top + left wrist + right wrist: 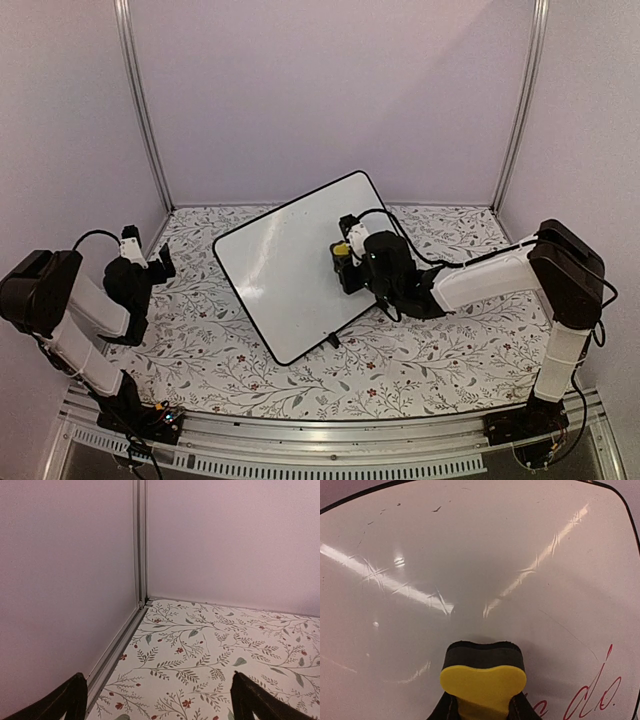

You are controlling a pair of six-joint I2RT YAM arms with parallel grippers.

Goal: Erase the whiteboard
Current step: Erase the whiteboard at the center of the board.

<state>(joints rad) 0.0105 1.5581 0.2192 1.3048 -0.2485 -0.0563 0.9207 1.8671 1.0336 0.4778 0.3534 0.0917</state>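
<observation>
The whiteboard (290,270) lies tilted in the middle of the floral table, black-framed. In the right wrist view its face (470,570) fills the frame, mostly wiped, with red handwriting (595,692) at the lower right and faint dark specks at the top left. My right gripper (345,262) is shut on a yellow eraser with a black felt pad (483,672), and the pad is pressed on the board near its right part. My left gripper (150,262) is open and empty, over the table at the far left, away from the board; its dark fingertips (70,697) frame bare tablecloth.
Pale walls enclose the table, with metal corner posts (145,110) at the back left and back right (522,100). The left gripper sits close to the left wall rail (120,645). A metal rail (330,440) runs along the near edge.
</observation>
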